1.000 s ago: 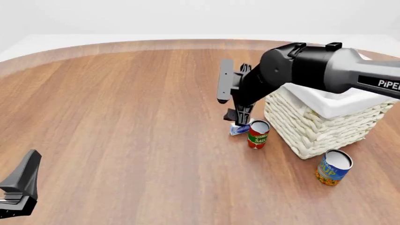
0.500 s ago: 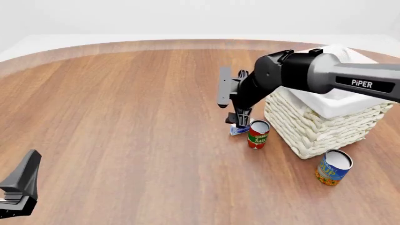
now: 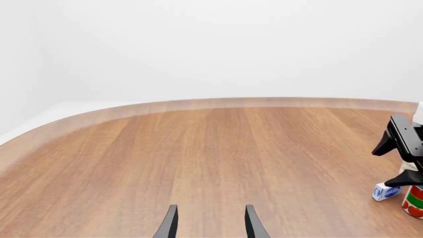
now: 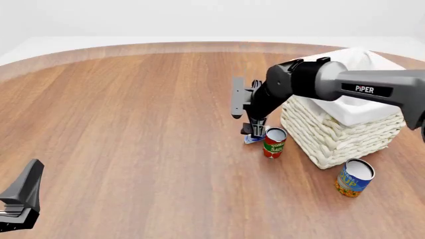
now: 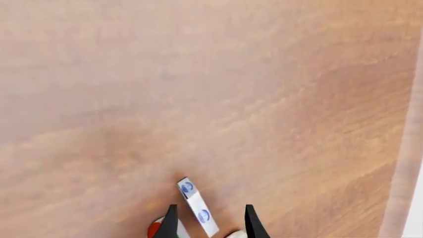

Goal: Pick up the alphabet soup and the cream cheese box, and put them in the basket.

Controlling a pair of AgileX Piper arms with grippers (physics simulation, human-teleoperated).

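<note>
1. Between my right fingers (image 5: 170, 220), just past their tips, lies the cream cheese box (image 5: 197, 207). It stands on a thin edge and shows me its narrow side. My right gripper (image 5: 207, 221) is spread a little wider than that edge and holds nothing yet.
2. I judge the box light and stiff, cardboard-like, with smooth faces that could slip or tip over. I would close on its two broad faces, low down and near the middle, and squeeze gently.
3. Crowding one fingertip is the red-and-green can (image 4: 273, 142), touching or almost touching the box. A careless close could knock it.
4. Off to the side of my right arm sits the basket (image 4: 343, 133), just beside that can. The soup can (image 4: 354, 178) stands in front of the basket, well apart from my fingers.
5. Beneath everything is a smooth wooden table (image 4: 133, 124), flat and likely slick, so the box may slide if nudged. On the side away from the can a whitish object sits close by my other fingertip.
6. Far from all this, my left gripper (image 3: 208, 222) hangs over bare wood, parted and holding nothing.
</note>
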